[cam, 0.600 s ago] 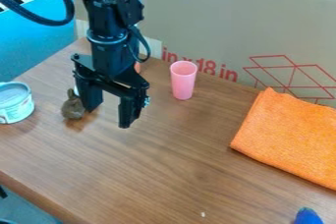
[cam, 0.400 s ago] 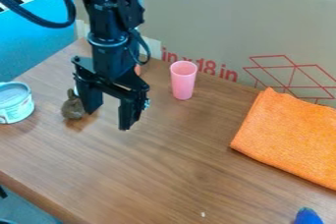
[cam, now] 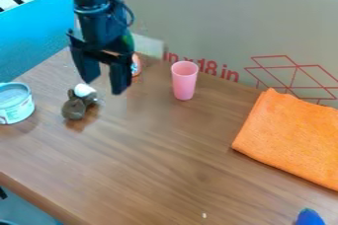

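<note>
Pincer (cam: 104,86) apart, holding nothing, near the small brown toy with a white top (cam: 76,106).

The toy rests on the brown wood-grain bench (cam: 158,155), borne by that alone; the pink plastic cup (cam: 184,83) stands upright on its base. Behind, a beige cardboard panel (cam: 218,21) likely screens off the room.

A fixed camera looks down at a slant over the wooden tabletop (cam: 165,165), set back from the pincer (cam: 103,87) and facing past it toward the cardboard panel (cam: 231,21) beyond.
</note>
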You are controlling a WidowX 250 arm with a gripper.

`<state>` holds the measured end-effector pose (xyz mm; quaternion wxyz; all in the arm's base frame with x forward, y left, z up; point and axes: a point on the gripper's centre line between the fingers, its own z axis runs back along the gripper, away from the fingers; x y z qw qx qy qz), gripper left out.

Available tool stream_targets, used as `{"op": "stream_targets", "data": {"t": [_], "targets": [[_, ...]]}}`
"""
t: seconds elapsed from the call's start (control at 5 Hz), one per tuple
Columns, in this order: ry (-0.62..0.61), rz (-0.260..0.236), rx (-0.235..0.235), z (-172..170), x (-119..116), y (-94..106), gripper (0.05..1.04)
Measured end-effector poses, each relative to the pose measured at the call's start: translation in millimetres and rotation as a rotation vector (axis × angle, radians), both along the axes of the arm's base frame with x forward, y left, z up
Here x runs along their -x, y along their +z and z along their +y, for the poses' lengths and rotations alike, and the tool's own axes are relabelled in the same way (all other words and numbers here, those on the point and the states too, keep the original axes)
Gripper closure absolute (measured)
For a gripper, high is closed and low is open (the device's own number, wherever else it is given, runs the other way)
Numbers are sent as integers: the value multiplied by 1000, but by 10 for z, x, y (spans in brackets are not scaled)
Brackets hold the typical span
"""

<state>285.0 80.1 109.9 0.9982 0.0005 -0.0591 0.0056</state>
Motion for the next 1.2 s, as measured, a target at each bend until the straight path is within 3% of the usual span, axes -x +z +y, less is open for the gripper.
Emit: {"op": "stream_targets", "data": {"t": [0.2, 0.4, 0.6, 0.8, 1.0, 1.2], "targets": [[17, -19, -51, 210, -142, -64, 83], [47, -9, -78, 381, -130, -150, 83], [89, 20, -152, 510, -81, -163, 82], [127, 17, -161, 574, -68, -173, 82], [168, 29, -127, 653, -74, -346, 82], [199, 52, -33, 630, -107, -660, 83]]}}
